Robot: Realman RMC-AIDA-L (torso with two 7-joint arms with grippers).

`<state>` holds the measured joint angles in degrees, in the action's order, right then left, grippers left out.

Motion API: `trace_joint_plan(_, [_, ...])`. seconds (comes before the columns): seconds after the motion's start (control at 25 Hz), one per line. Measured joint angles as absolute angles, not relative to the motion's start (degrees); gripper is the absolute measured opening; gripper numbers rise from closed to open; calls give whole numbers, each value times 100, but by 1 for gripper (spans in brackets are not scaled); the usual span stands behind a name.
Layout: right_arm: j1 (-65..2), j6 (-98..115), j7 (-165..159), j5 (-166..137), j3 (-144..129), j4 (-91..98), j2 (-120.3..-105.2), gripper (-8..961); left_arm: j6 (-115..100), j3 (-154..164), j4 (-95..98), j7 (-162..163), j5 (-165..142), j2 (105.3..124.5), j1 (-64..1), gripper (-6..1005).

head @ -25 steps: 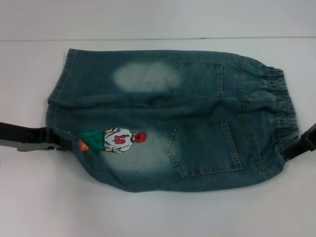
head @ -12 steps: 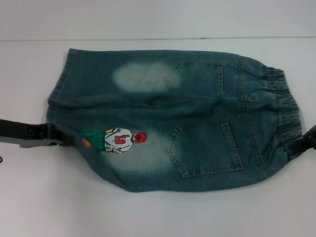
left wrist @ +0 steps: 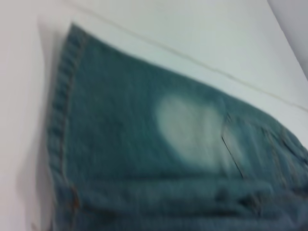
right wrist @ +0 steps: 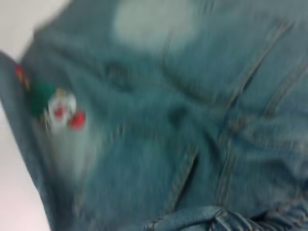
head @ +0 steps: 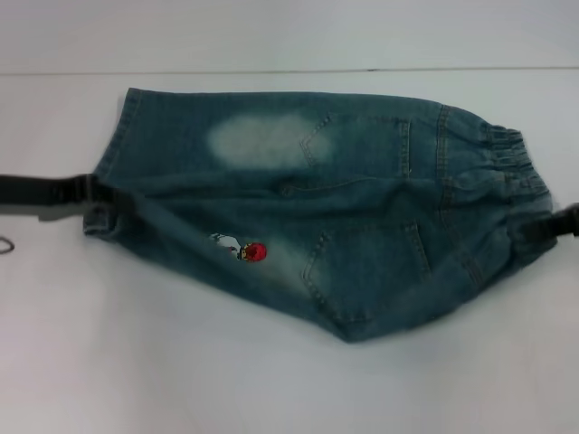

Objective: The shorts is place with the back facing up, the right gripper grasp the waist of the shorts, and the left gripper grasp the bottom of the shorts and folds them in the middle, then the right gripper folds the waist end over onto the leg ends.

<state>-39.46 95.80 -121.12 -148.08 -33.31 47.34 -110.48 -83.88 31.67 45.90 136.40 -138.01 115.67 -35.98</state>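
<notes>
The shorts (head: 317, 208) lie on the white table (head: 136, 362), near edge lifted. The left tool (head: 101, 194) pinches the hem, the right tool (head: 534, 228) the waistband. Only the right wrist view shows the whole embroidered figure (right wrist: 60, 108).

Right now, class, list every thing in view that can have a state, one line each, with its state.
shorts: back up, near leg lifted and partly folded toward the far leg.
left end effector: shut on the leg hem, lifting it.
right end effector: shut on the waistband, lifting it.
embroidered figure: mostly hidden by the fold; only the red head and part of the white shirt show.
table: bears the shorts.
</notes>
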Motion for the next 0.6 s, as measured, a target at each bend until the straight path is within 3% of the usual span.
trace_joint_plan(0.16, [-3656,9225,-12100,-14082,-3123,4676,-11050,53,-7838,3175,4581,13640,-13632,11585,-3707,46])
trace_joint_plan(0.6, [-3131,7239,-10871,-11991,-2947,3403,-11324,52,-6147,3241,4372,13244,-13079,11820,-3868,46])
